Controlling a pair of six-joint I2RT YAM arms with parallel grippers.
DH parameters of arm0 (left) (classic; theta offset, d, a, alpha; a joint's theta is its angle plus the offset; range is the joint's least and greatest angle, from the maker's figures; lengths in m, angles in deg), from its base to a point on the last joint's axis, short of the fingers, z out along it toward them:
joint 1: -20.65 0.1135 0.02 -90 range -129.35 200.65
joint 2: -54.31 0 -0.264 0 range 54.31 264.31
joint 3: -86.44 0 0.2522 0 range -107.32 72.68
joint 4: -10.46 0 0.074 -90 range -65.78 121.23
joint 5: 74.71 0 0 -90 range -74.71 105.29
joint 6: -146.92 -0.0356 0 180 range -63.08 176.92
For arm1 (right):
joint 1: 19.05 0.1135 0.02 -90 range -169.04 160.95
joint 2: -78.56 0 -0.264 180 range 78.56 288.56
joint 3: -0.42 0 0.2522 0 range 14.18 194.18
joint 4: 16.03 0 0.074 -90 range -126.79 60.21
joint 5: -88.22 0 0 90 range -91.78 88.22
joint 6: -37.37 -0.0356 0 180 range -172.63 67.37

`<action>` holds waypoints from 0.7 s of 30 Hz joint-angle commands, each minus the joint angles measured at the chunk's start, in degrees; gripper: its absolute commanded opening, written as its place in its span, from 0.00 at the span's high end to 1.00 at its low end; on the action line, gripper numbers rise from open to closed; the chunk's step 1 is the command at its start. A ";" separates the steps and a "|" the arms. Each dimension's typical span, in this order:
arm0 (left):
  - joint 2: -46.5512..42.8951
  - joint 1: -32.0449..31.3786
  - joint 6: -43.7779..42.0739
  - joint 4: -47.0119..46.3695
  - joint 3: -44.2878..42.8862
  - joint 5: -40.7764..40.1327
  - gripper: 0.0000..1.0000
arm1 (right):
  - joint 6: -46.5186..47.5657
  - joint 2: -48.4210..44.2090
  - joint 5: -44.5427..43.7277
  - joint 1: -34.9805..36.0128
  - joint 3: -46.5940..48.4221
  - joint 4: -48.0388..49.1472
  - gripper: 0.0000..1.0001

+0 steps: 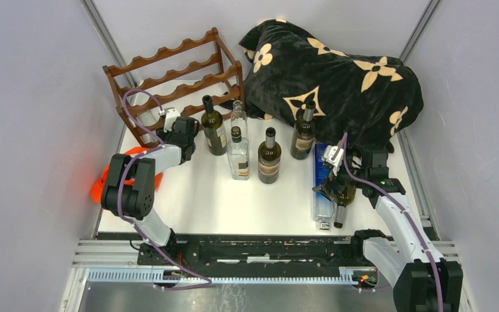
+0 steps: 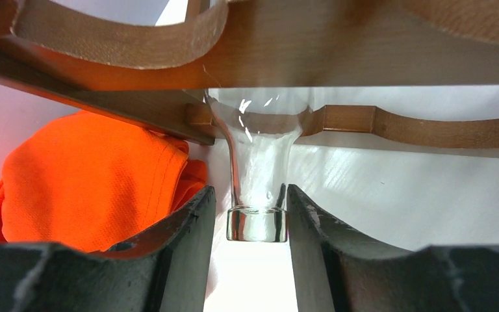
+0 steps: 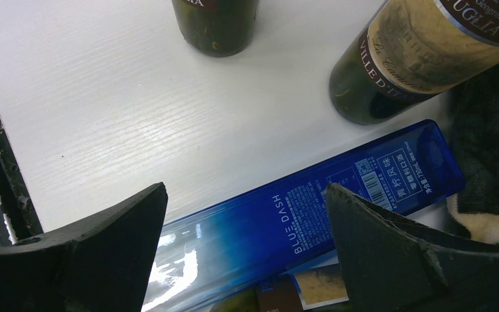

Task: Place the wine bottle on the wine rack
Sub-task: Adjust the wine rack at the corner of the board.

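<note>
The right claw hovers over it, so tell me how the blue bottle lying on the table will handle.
The blue bottle looks flat-sided, so it probably slides rather than rolls. Its glossy surface may slip in the open right claw. It looks like glass, so likely rigid but breakable.

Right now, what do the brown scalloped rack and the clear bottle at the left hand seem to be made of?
The reddish-brown scalloped rack looks like stained wood, matte: grain and paler cut edges show. The clear bottle looks like glass, glossy: see-through, with bright glints.
</note>
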 commanded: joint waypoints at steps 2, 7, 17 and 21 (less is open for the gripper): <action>-1.20 -0.09 -3.79 -1.17 -2.80 -2.53 0.58 | 0.64 -0.06 0.11 0.47 1.47 1.09 0.02; -0.47 -0.09 -3.09 -0.64 -2.40 -1.36 0.83 | 0.61 -0.04 0.03 0.50 1.47 1.05 0.02; 1.10 -0.13 0.01 1.32 0.39 3.01 0.94 | 0.64 -0.25 0.02 0.56 1.50 1.05 0.02; 1.51 -0.16 0.18 1.13 1.75 3.53 0.96 | 0.66 -0.38 0.20 0.63 1.47 0.95 0.02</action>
